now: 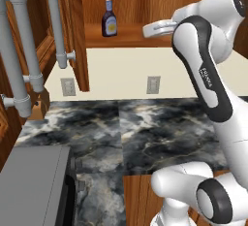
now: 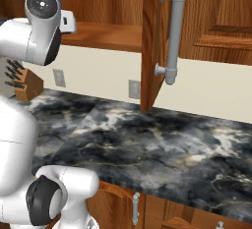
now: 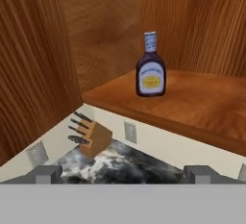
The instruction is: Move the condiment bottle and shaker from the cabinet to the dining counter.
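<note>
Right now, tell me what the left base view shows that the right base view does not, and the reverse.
Left base view alone: the condiment bottle upright on the cabinet shelf, and a grey appliance top at lower left. Right base view alone: a drawer handle below the counter. Both: a knife block, the marbled counter, wall outlets, grey cabinet handles, and the robot arm.

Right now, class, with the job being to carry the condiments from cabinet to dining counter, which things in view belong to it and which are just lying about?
Belongs to the job:
- condiment bottle, upright on the shelf
- cabinet, door open
- gripper, open, short of the bottle

Just lying about:
- knife block
- wall outlets
- marbled wall counter
</note>
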